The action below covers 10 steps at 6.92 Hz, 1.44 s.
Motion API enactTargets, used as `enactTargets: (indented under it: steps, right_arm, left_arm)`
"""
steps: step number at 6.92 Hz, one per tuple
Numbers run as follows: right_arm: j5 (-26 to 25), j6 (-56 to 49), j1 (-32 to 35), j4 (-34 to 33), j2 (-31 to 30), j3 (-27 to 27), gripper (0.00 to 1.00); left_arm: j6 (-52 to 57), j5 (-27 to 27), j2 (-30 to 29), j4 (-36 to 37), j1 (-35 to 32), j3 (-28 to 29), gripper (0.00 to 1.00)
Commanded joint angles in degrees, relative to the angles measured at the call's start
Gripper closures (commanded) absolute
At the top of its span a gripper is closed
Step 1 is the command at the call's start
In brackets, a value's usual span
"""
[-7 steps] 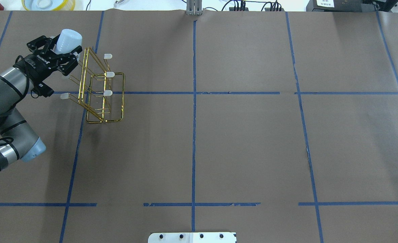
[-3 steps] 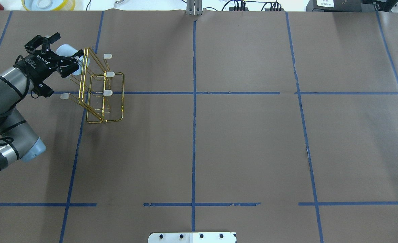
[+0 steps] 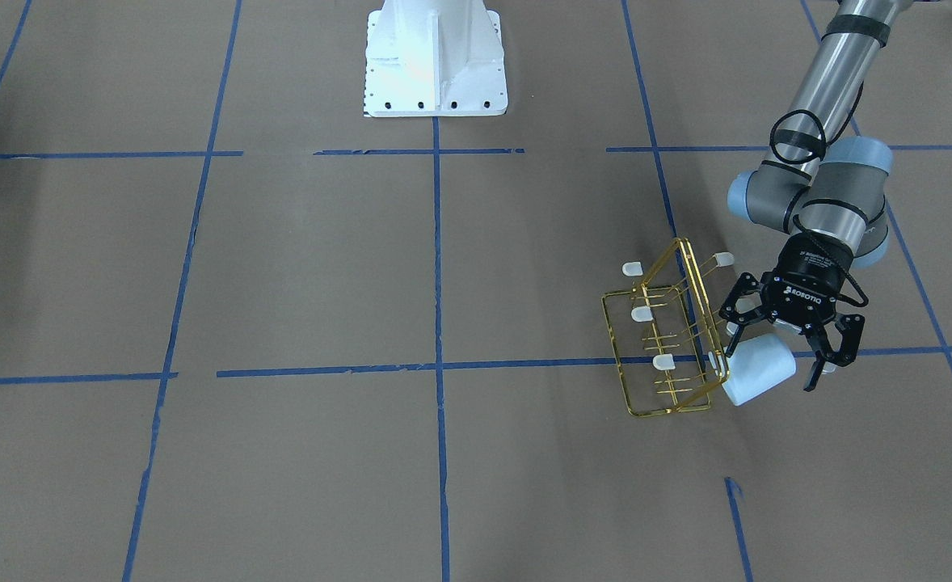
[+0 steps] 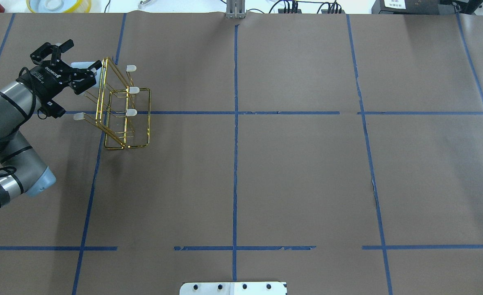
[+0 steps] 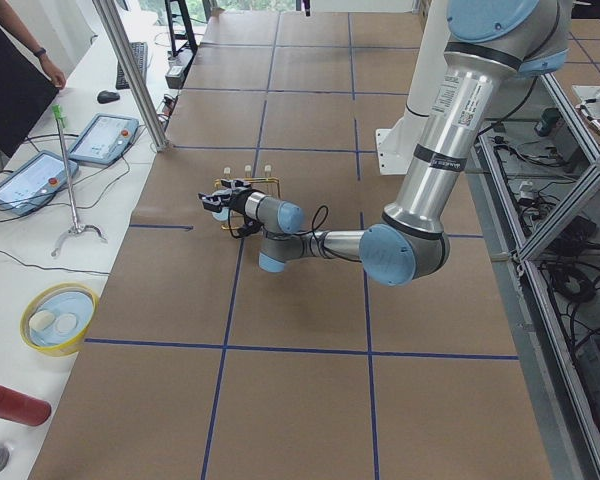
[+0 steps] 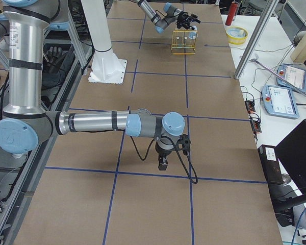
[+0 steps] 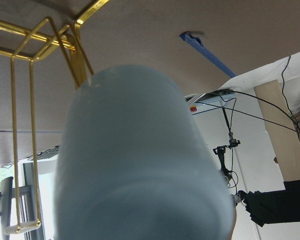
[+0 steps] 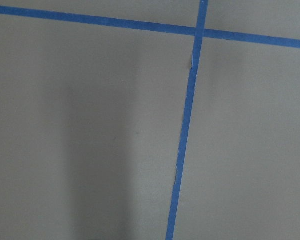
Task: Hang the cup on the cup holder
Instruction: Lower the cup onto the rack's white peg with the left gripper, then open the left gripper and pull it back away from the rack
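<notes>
The gold wire cup holder (image 4: 126, 119) stands at the table's far left, also seen in the front view (image 3: 670, 347). The pale blue-white cup (image 3: 759, 368) lies tilted, its mouth against the holder's side that faces my left arm, seemingly over a prong there. My left gripper (image 3: 771, 365) is open, with its fingers spread on either side of the cup and clear of it. From overhead only a sliver of the cup (image 4: 81, 65) shows under the left gripper (image 4: 82, 55). The cup (image 7: 140, 165) fills the left wrist view. My right gripper (image 6: 166, 153) hangs low over the table; it is open.
The robot's white base (image 3: 435, 56) stands at the middle of the table's edge. A yellow-rimmed bowl (image 5: 60, 315), a red cylinder (image 5: 10, 403) and tablets (image 5: 30, 180) lie on the side bench, where a person (image 5: 10, 70) stands. Blue tape lines cross the brown table (image 4: 290, 172).
My left gripper, shut on the raised cup a second ago, has opened. The cup has dropped down and tipped against the holder's side. The holder has not shifted.
</notes>
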Motion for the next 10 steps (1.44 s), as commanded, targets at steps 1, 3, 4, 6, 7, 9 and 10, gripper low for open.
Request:
enactTargets:
  steps: [1, 3, 4, 6, 7, 9, 10]
  right_arm:
    - [0.00, 0.00, 0.00, 0.00, 0.00, 0.00, 0.00]
    - [0.00, 0.09, 0.00, 0.00, 0.00, 0.00, 0.00]
    - [0.00, 0.00, 0.00, 0.00, 0.00, 0.00, 0.00]
    - [0.00, 0.00, 0.00, 0.00, 0.00, 0.00, 0.00]
    - [0.00, 0.00, 0.00, 0.00, 0.00, 0.00, 0.00]
    - [0.00, 0.00, 0.00, 0.00, 0.00, 0.00, 0.00]
    - [0.00, 0.00, 0.00, 0.00, 0.00, 0.00, 0.00]
  left_arm:
    - [-0.02, -0.19, 0.00, 0.00, -0.25, -0.72, 0.00]
    - [-0.11, -1.50, 0.00, 0.09, -1.83, -2.30, 0.00]
    - [-0.11, -2.55, 0.00, 0.18, -3.22, -2.48, 0.00]
    - [0.32, -7.19, -0.09, 2.00, -7.78, -3.35, 0.00]
    - [3.20, -10.79, 0.09, 4.72, -10.94, -4.67, 0.00]
    - [15.55, -15.29, 0.62, 6.15, -16.58, -5.73, 0.00]
    - [23.80, -16.26, 0.62, 5.98, -17.64, -5.73, 0.00]
